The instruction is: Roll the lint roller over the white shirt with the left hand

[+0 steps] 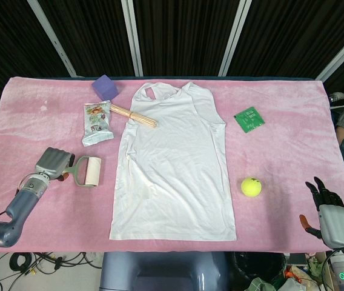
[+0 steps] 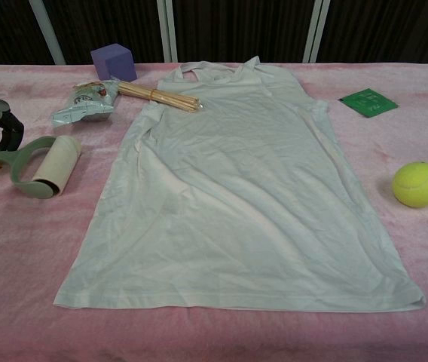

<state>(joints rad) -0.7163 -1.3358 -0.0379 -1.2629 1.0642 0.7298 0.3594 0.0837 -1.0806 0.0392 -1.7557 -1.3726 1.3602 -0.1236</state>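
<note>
While unlabelled, lint roller (image 1: 89,172) touches left hand (image 1: 54,163).

No writing can be read anywhere in either view. The crinkled silver snack packet (image 1: 97,123) at far left of the desk carries a printed picture, but its lettering is too small to make out. The flat green square card (image 1: 249,119) at far right is likewise illegible.

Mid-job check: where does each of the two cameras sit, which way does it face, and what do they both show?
Head view: high above the near edge, looking steeply down; shows left hand and right hand.
Chest view: low at the near edge, looking across the table; only the left hand shows, at the left edge.
Shared: white shirt, lint roller, tennis ball.
</note>
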